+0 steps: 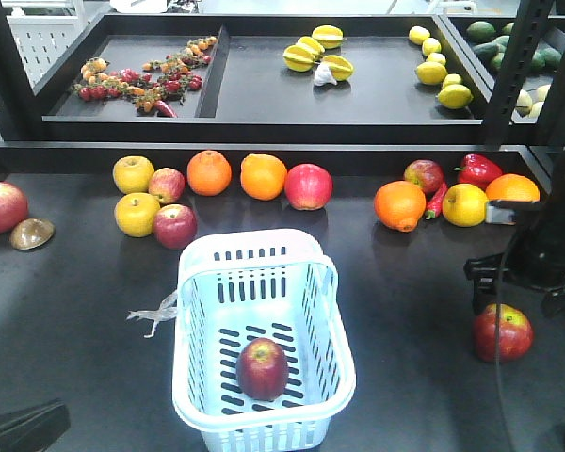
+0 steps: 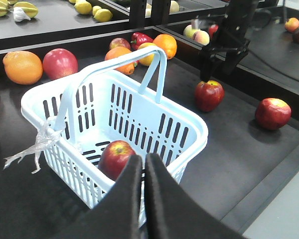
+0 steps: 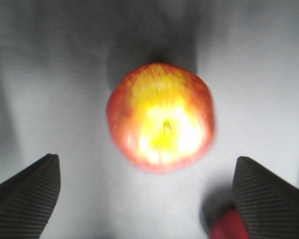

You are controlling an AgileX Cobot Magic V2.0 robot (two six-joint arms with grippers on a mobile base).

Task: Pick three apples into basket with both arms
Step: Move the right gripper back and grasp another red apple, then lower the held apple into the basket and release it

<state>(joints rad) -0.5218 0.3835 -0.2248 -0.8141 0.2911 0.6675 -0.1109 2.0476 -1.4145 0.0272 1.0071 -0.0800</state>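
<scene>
Your left gripper [image 2: 143, 158] has its fingers pressed together on nothing, out at 8 o'clock from the basket [image 1: 264, 419]. One apple [image 1: 262, 368] lies on the basket's slotted floor, toward its 6 o'clock end. At the basket's 3 o'clock, your right gripper [image 3: 145, 160] hangs over a second apple [image 3: 160, 117] on the table [image 1: 405, 377], jaws spread wide and clear of it. A third apple [image 2: 272, 113] rests farther out, at 4 o'clock.
</scene>
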